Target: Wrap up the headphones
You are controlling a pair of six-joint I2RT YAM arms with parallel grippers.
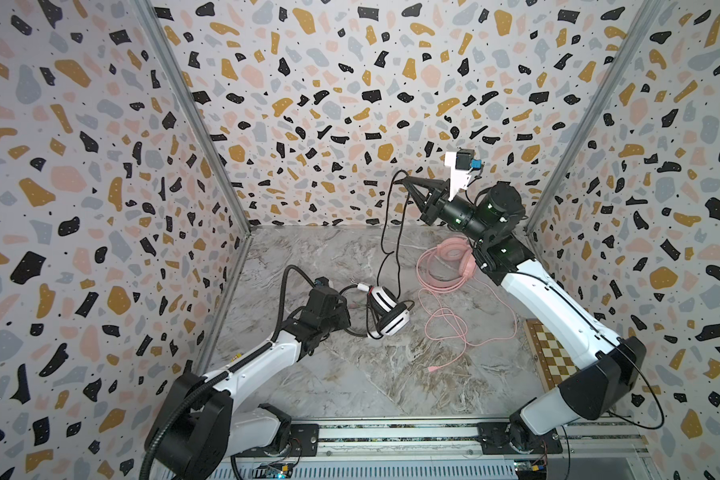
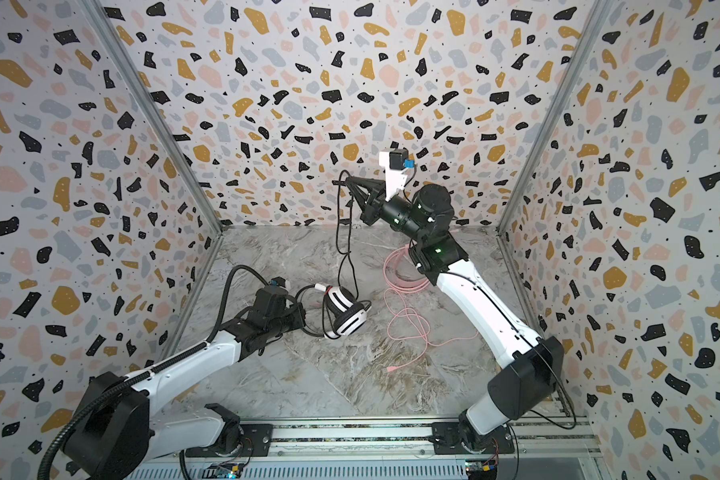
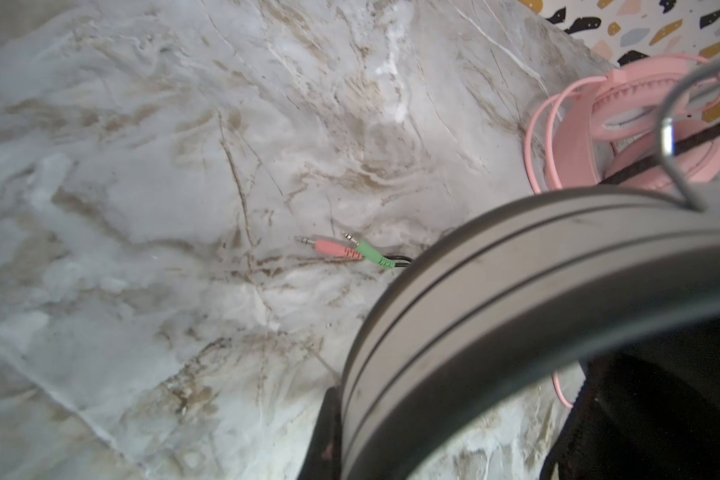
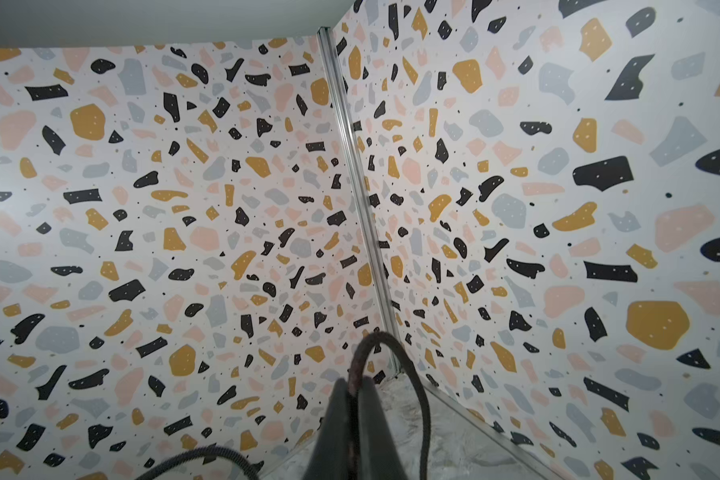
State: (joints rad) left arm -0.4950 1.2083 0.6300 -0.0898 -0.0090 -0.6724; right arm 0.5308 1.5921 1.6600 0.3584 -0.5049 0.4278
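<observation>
The white headphones (image 1: pixel 387 313) (image 2: pixel 346 316) lie left of the middle of the marble floor. My left gripper (image 1: pixel 352 316) (image 2: pixel 308 318) is shut on their black headband, which fills the left wrist view (image 3: pixel 516 282) beside one finger (image 3: pixel 327 436). Their thin black cable (image 1: pixel 391 249) (image 2: pixel 344 249) rises to my right gripper (image 1: pixel 404 180) (image 2: pixel 347 179), held high near the back wall and shut on it (image 4: pixel 356 390). The cable's pink and green plugs (image 3: pixel 350 249) rest on the floor. The pink headphones (image 1: pixel 454 257) (image 3: pixel 578 137) lie at the back right, partly behind the right arm, with their pink cable (image 1: pixel 445 328) (image 2: pixel 408 324) loose.
Terrazzo-patterned walls (image 1: pixel 308 104) close in the floor on three sides. A checkered board (image 1: pixel 545 353) lies at the floor's right edge under the right arm. A metal rail (image 1: pixel 391 432) carrying both arm bases runs along the front.
</observation>
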